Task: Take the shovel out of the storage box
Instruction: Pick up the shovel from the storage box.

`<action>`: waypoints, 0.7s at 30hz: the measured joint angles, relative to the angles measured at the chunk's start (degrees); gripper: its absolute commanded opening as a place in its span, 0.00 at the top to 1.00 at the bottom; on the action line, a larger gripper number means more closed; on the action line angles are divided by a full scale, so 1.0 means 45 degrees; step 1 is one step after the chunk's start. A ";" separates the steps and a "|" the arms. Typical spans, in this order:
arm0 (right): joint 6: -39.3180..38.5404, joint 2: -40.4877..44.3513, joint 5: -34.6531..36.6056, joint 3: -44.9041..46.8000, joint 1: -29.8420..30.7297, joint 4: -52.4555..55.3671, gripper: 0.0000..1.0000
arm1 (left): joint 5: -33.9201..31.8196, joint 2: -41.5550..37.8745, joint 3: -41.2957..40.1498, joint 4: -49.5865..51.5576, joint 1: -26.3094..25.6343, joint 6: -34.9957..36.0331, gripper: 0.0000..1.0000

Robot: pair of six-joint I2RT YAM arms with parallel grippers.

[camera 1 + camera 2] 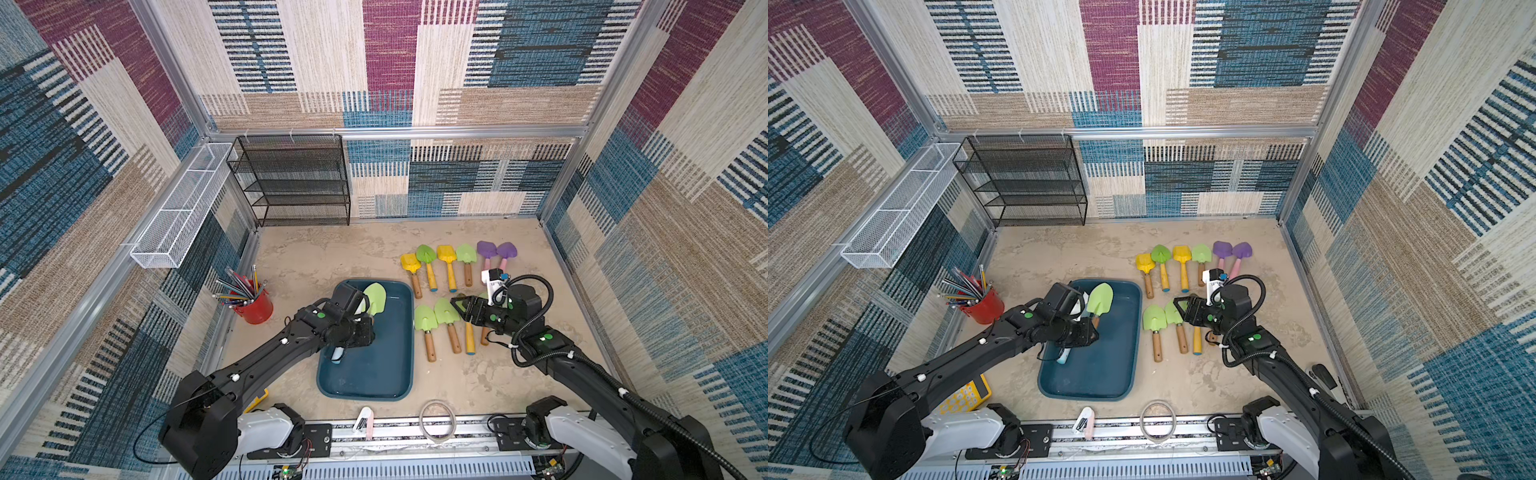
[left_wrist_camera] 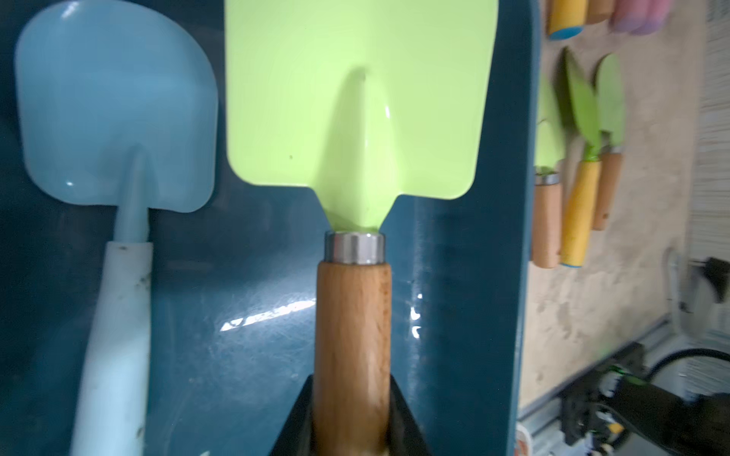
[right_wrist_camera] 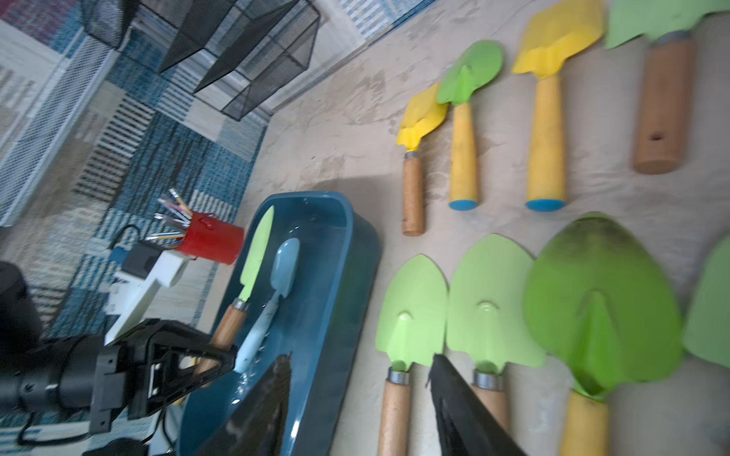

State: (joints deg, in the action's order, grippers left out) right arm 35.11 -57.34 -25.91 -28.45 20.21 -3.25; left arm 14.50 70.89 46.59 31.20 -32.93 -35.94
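Green shovel: wooden handle clamped between the left gripper fingers, blade straight out beyond the fingertips, over the storage box. Cannot tell whether the blade clears the box bottom. Pale blue shovel lies in the box, just beside those fingers. Right gripper: fingers apart, nothing between. Pointed green shovels lie on the floor just beyond its tips.

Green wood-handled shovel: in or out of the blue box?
In: left gripper shut on the green shovel; blade over the storage box floor, beside the light-blue shovel. Lifted or resting: cannot tell.
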 measured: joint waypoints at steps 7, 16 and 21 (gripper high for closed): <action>0.1195 -0.2205 -0.2691 -0.0291 0.1175 -0.3118 0.41 | 0.3215 -0.0534 -0.1666 -0.3016 0.1010 -0.1763 1.00; 0.3162 -0.4493 -0.4323 -0.0316 0.1870 -0.6951 0.41 | 0.5911 -0.0554 -0.3473 -0.8019 0.1370 -0.4741 1.00; 0.3983 -0.5561 -0.4779 -0.0568 0.2220 -0.8403 0.41 | 0.6577 -0.0340 -0.4095 -1.0350 0.1457 -0.6037 1.00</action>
State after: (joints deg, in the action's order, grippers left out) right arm 53.04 -82.37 -47.42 -31.00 30.20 -41.06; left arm 44.10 69.36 28.16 -15.38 -26.37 -63.11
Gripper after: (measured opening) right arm 0.585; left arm 0.263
